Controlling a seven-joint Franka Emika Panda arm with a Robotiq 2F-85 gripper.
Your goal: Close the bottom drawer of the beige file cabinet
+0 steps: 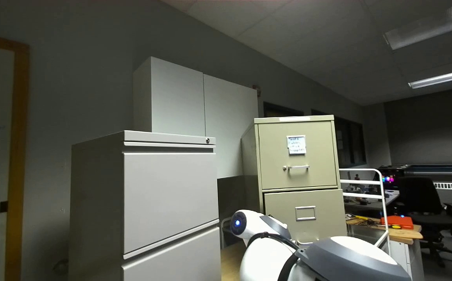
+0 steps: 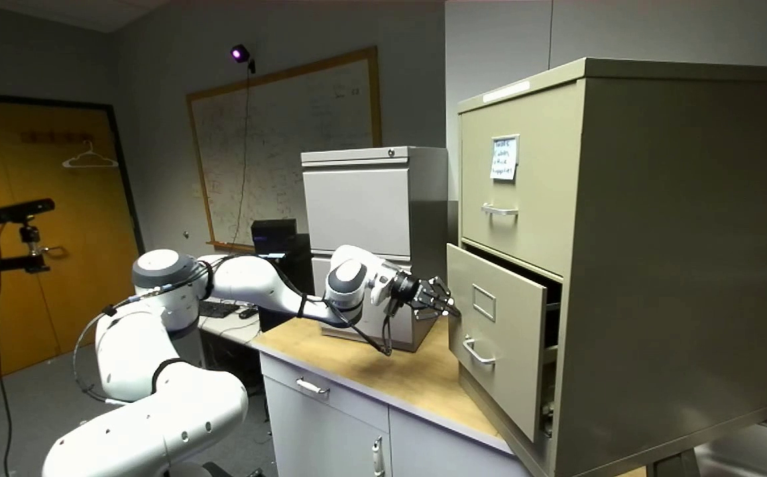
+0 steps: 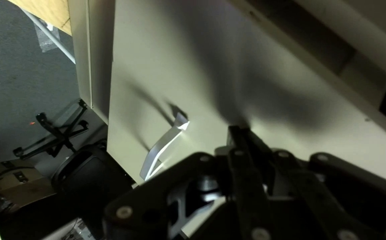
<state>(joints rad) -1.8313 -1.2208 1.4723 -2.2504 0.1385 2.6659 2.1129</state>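
Jaws, pressed together, seem to touch the bottom drawer (image 2: 508, 331), which stands ajar.

Dim room overall: in an exterior view a ceiling light (image 1: 442, 78) glares white, while the far wall (image 1: 425, 132) is dark grey. In an exterior view the beige file cabinet (image 2: 628, 265) shows a lit front and a shaded side; handwriting on its paper label (image 2: 504, 159) reads soft. Wrist view: soft-edged shadows across the bottom drawer (image 3: 193, 90), bright glint on its handle (image 3: 162, 143), near-black gripper (image 3: 239, 129) slightly blurred.
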